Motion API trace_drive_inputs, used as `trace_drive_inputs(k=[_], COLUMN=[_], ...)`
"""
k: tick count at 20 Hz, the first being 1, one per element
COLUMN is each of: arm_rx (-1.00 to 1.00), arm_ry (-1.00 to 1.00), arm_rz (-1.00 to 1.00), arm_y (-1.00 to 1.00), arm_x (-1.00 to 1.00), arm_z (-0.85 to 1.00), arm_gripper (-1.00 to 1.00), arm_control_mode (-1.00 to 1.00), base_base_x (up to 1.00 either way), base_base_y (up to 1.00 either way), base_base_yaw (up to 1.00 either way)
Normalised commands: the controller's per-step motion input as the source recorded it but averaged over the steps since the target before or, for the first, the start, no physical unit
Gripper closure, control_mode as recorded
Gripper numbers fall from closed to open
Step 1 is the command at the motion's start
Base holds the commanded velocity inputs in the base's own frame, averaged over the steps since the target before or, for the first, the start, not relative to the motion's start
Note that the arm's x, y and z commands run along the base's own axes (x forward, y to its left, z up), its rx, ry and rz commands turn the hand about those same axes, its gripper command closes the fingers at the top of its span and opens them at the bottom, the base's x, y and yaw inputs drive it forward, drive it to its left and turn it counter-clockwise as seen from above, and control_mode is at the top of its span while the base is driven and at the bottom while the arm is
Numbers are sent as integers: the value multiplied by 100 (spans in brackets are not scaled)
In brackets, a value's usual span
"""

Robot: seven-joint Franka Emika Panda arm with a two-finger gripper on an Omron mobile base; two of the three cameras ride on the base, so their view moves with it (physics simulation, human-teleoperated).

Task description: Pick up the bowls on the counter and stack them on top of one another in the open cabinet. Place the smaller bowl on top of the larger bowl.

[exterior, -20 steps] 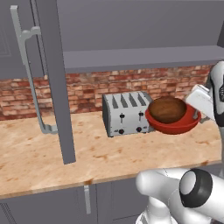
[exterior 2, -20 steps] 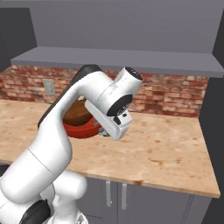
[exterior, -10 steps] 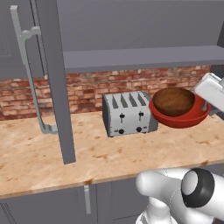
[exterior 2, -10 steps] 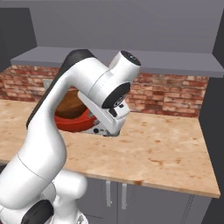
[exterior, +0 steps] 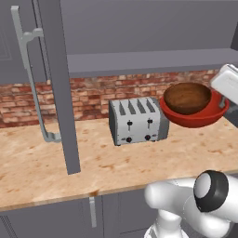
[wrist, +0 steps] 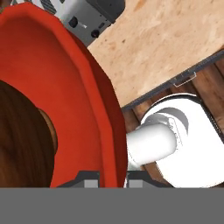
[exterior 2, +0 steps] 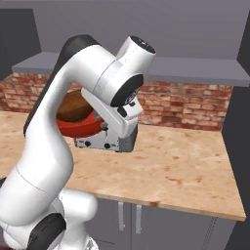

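Observation:
The larger bowl [exterior: 197,117], wide and glossy red, hangs in the air to the right of the toaster, tilted a little. The smaller bowl [exterior: 187,97], dark brown, sits inside it. My gripper [exterior: 222,103] is shut on the red bowl's right rim. The hand view looks along that rim: the red bowl [wrist: 65,87] with the brown bowl [wrist: 17,144] in it, and my gripper [wrist: 111,177] pinching the edge. From the right, the red bowl [exterior 2: 78,126] peeks out behind my arm. The open cabinet's shelf [exterior: 139,62] lies above, the counter [exterior: 139,160] below.
A silver four-slot toaster [exterior: 138,121] stands on the counter against the brick wall, just left of the bowls. The open cabinet door [exterior: 58,83] with its long bar handle [exterior: 28,74] juts out at the left. A dark wall [exterior 2: 241,107] bounds the counter's right end.
The arm has lifted both bowls together, up from just above the counter toward shelf height and a little to the right. The grip has stayed shut.

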Motion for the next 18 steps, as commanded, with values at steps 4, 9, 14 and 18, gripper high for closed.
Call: trace_drive_inputs(k=[4,9,14,18], arm_rx=[1,2,4,5], arm_ry=[0,0,0,0], arm_rz=[0,0,-7,-13], arm_y=[1,4,17,28], arm_x=[0,0,1,3], arm_z=[35,30,10,0], arm_gripper=[100,100,100,100], arm_control_mode=[-100,-100,-100,-100], base_base_x=[0,0,0,0], base_base_y=[0,0,0,0], base_base_yaw=[0,0,0,0])
